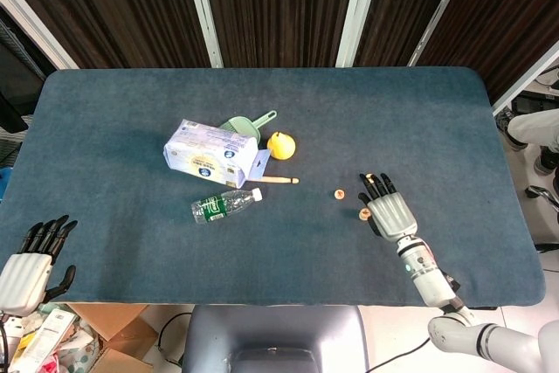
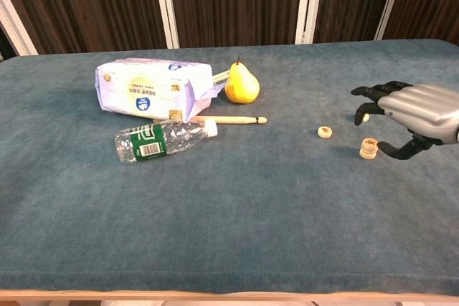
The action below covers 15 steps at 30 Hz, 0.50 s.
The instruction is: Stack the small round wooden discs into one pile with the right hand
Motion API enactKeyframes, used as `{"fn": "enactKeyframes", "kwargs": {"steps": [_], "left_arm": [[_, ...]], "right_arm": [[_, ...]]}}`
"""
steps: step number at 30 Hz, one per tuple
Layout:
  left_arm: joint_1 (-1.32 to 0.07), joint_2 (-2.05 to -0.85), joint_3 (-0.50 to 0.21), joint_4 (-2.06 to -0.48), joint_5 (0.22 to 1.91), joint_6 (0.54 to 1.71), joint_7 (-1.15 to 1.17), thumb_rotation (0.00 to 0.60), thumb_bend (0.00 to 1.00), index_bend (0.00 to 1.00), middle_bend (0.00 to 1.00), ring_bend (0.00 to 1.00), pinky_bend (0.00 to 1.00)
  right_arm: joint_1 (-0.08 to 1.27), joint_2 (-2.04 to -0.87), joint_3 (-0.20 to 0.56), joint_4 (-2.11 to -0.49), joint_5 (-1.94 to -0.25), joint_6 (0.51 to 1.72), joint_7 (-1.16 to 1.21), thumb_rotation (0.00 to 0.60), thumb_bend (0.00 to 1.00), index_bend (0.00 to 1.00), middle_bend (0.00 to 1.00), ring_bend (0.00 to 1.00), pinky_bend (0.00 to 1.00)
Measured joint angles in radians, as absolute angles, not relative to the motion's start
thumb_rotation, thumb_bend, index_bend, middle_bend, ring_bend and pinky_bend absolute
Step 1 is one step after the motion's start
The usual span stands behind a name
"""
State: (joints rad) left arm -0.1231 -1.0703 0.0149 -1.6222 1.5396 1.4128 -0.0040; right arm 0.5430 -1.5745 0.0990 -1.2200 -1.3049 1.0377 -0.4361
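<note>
A short pile of small wooden discs (image 2: 368,148) stands on the blue table, also seen from the head view as the pile (image 1: 363,212). A single disc (image 2: 325,132) lies to its left, the same disc (image 1: 339,193) from above. A third disc (image 2: 364,115) peeks out behind the fingertips. My right hand (image 2: 412,112) hovers just right of the pile with fingers spread, holding nothing; thumb and fingers stand apart from the pile. From above the right hand (image 1: 389,210) is palm down. My left hand (image 1: 24,268) hangs off the table's front left corner, empty with fingers apart.
Left of centre lie a tissue pack (image 2: 154,89), a yellow pear (image 2: 242,85), a plastic bottle (image 2: 163,138) on its side and a wooden stick (image 2: 228,119). A green scoop (image 1: 244,123) lies behind the pack. The table's front edge (image 1: 472,299) runs close behind my right wrist.
</note>
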Motion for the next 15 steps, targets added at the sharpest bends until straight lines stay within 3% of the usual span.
{"fn": "enactKeyframes", "kwargs": {"steps": [6,15], "left_arm": [[-0.126,-1.071,0.01,-1.625,1.524,1.403,0.001,0.6,0.5,0.0,0.0,0.0,0.0],[-0.124,-1.071,0.009,-1.625,1.525,1.407,0.007,0.6,0.5,0.0,0.0,0.0,0.0]], "right_arm": [[0.554,-1.584,0.152,-1.213,-1.29,1.068,-0.386,0.6,0.49,0.41,0.01,0.0,0.0],[0.652,-1.66,0.213,-1.174,-1.221,0.993,-0.46,0.6,0.49,0.46,0.0,0.0,0.0]]}}
